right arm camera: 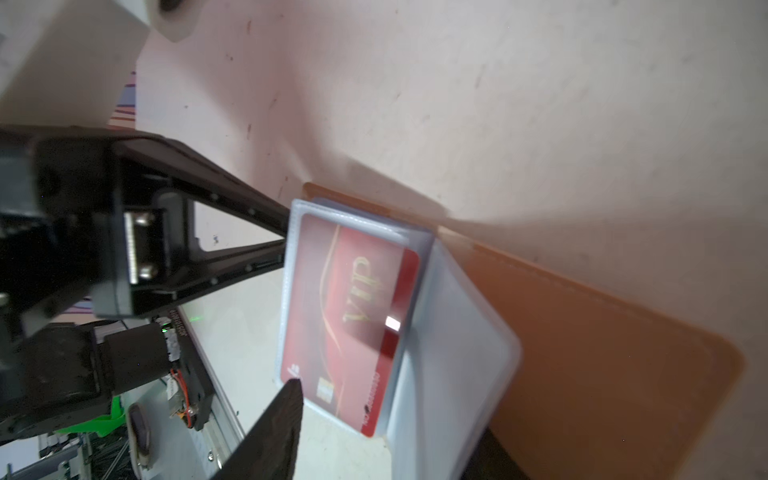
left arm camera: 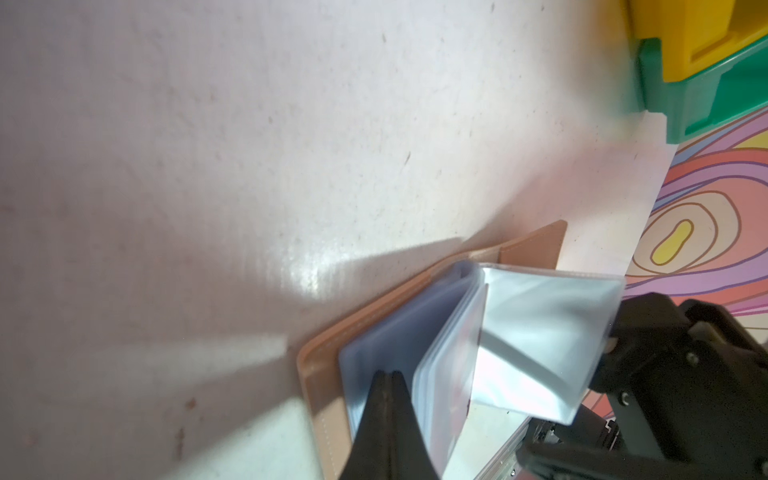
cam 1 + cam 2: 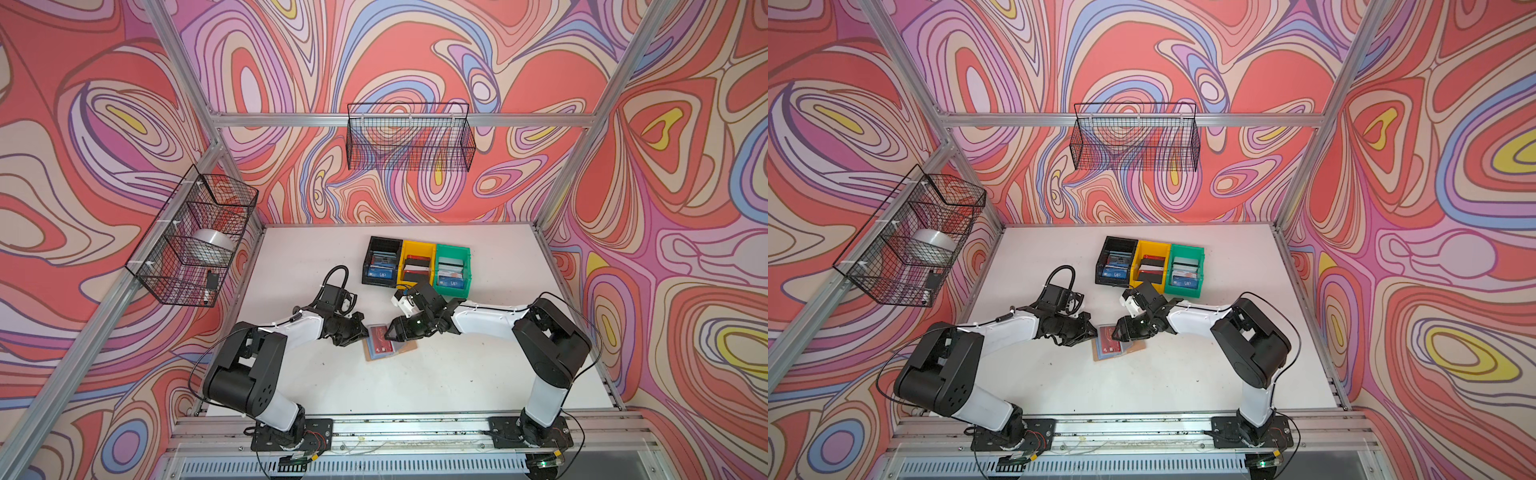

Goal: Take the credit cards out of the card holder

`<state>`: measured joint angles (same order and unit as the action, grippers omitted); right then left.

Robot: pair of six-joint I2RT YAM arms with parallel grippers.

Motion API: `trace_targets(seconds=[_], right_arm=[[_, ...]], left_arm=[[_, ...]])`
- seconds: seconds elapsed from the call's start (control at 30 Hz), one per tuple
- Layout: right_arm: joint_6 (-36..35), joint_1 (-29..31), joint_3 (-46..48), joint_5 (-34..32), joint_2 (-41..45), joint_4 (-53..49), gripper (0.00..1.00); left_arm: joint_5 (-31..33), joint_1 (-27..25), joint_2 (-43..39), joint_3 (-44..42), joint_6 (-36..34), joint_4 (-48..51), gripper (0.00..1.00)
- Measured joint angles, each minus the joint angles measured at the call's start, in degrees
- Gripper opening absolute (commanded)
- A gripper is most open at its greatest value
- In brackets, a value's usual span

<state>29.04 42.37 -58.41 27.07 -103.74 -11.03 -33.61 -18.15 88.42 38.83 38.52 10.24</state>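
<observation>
Red credit card [image 1: 353,316] in open card holder [image 1: 602,353]

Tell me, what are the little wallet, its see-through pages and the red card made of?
Card holder: tan leather or faux leather, matte, with stitched edges. Sleeves: soft clear plastic, glossy; one bends and catches glare. Credit card: probably stiff plastic, shiny, with printed VIP lettering and a light glint.

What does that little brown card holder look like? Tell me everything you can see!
The card holder is a tan, leather-look booklet with stitched edges, lying open on the white table between both arms. Pale clear plastic sleeves fan up from its middle; the front one holds a red VIP credit card. The shut left gripper seems to pin one side's sleeves, and a fingertip of the right gripper touches the card's sleeve.
</observation>
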Motion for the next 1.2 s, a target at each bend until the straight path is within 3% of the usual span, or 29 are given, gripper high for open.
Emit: trace_targets(seconds=[0.23, 0.37, 0.53, 0.83, 1.2], right_arm=[[-1.9, 0.1, -0.1, -15.3, 7.3, -8.0, 0.55], [-3.7, 0.1, 0.0, -18.4, 12.4, -7.8, 0.54], [-5.3, 0.1, 0.0, -12.3, 14.1, -4.0, 0.51], [-5.5, 0.1, -0.2, -0.6, 7.5, -0.3, 0.45], [-5.4, 0.1, -0.8, 4.6, 0.7, 0.7, 0.44]], left_arm=[[0.7, 0.0, -2.1, 0.5, -1.0, 3.0, 0.00], [0.9, 0.0, -2.1, 0.6, -1.0, 4.1, 0.00], [1.9, 0.0, -2.6, 0.9, -1.1, 6.1, 0.00], [1.7, 0.0, -3.9, 1.4, -0.3, 5.8, 0.00], [-0.5, 0.0, 0.7, -0.7, 2.7, -1.0, 0.00]])
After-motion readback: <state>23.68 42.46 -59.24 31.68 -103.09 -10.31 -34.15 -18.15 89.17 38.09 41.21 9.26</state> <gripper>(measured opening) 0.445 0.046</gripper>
